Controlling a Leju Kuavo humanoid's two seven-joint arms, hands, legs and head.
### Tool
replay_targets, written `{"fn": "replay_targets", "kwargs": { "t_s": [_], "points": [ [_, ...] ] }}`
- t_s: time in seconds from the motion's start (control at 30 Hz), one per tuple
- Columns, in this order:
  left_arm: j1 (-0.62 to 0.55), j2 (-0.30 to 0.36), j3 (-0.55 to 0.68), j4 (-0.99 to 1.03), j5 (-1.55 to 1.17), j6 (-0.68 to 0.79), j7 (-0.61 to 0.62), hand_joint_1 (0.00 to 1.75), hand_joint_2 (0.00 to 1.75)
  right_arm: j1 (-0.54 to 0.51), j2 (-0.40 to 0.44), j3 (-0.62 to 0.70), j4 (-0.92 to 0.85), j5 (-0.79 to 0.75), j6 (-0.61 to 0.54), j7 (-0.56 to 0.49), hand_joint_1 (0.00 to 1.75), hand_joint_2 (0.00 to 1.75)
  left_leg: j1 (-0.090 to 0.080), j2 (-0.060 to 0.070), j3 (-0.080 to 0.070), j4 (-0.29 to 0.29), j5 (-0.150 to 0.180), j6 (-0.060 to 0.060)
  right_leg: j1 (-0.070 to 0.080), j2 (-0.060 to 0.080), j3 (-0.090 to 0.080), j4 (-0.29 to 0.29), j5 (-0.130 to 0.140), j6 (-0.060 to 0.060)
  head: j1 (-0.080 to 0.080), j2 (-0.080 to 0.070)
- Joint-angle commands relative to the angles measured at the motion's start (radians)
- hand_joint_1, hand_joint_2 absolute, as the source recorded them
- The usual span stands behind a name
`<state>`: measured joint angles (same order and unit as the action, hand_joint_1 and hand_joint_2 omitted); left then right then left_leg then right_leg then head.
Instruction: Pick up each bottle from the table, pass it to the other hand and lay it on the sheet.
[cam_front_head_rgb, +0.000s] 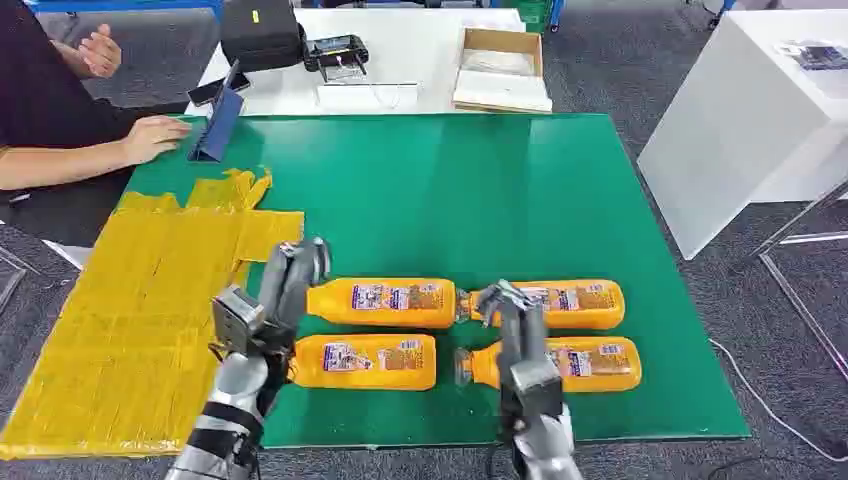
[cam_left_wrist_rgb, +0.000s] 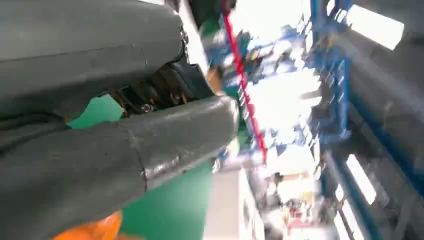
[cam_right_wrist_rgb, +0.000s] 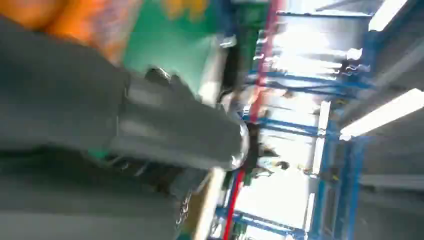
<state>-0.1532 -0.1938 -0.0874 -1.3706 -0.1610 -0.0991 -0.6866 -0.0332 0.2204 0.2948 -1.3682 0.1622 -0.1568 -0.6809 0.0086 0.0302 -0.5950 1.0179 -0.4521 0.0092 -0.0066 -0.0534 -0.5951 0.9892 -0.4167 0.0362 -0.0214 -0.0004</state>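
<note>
Orange bottles lie in two rows near the green table's front edge | my left hand, fingers wide open, touches none | right hand grip: empty, open or closed I cannot tell | yellow sheet at left edge.

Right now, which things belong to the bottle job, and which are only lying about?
Job: four orange plastic bottles, yellow taped sheet, green table mat, left robot hand, right robot hand.
Lying about: cardboard box, black case, blue tablet stand.
</note>
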Motion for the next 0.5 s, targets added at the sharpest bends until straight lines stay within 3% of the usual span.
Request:
{"fn": "replay_targets", "kwargs": {
  "t_s": [0.03,0.2,0.23,0.5],
  "points": [
    [0.003,-0.02,-0.025,0.109,0.06,0.025,0.063,0.0,0.0,0.131,-0.05,-0.03,-0.2,0.143,-0.04,0.015,0.0,0.0,-0.002,0.004,0.008,-0.003,-0.002,0.0,-0.003,0.011,0.004,-0.001,-0.001,-0.001,-0.002,0.0],
    [0.006,-0.029,-0.021,0.091,0.062,0.022,0.067,0.0,0.0,0.123,-0.072,-0.008,-0.188,0.166,-0.051,0.034,0.0,0.0,-0.003,0.007,0.005,-0.001,-0.002,0.001,-0.002,0.01,0.001,-0.001,0.0,0.0,-0.001,0.0],
    [0.006,-0.033,-0.025,0.084,0.063,0.025,0.073,0.0,0.0,0.121,-0.077,-0.005,-0.191,0.163,-0.042,0.041,0.0,1.75,-0.003,0.007,0.006,-0.002,-0.002,0.001,-0.002,0.011,0.002,-0.002,0.0,0.0,-0.001,0.0],
    [-0.019,-0.03,-0.032,0.106,0.076,0.056,0.079,0.0,0.0,0.027,-0.143,0.051,-0.062,0.202,0.059,0.136,0.0,1.75,-0.003,0.008,0.007,-0.002,-0.001,0.003,-0.002,0.012,0.003,-0.002,0.001,0.0,-0.001,0.0]
  ]
}}
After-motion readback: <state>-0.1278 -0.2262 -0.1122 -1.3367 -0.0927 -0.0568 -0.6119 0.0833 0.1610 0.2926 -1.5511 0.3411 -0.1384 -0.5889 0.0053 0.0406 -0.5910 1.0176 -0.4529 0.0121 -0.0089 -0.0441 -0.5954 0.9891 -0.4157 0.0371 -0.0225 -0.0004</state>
